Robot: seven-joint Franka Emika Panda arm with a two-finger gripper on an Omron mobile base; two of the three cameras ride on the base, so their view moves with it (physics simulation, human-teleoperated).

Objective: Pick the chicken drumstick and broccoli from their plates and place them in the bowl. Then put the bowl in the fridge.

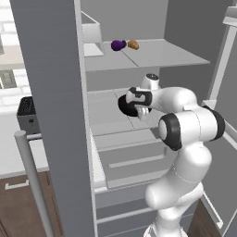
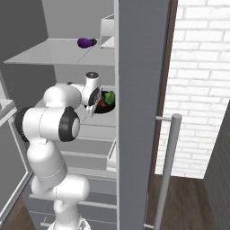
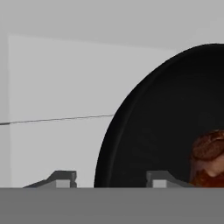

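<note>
Bowl (image 3: 148, 131) and drumstick (image 3: 209, 159) cut by frame edge

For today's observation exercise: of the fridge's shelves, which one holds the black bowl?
The middle shelf, level with the gripper, holds the bowl. The shelf above carries a purple item and an orange item instead.

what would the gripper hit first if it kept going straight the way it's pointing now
Probably the black bowl: in the hand view its rim sits right between the gripper fingertips, with the chicken drumstick inside to the right. Depth is unclear; the fridge shelf lies beyond.
</note>
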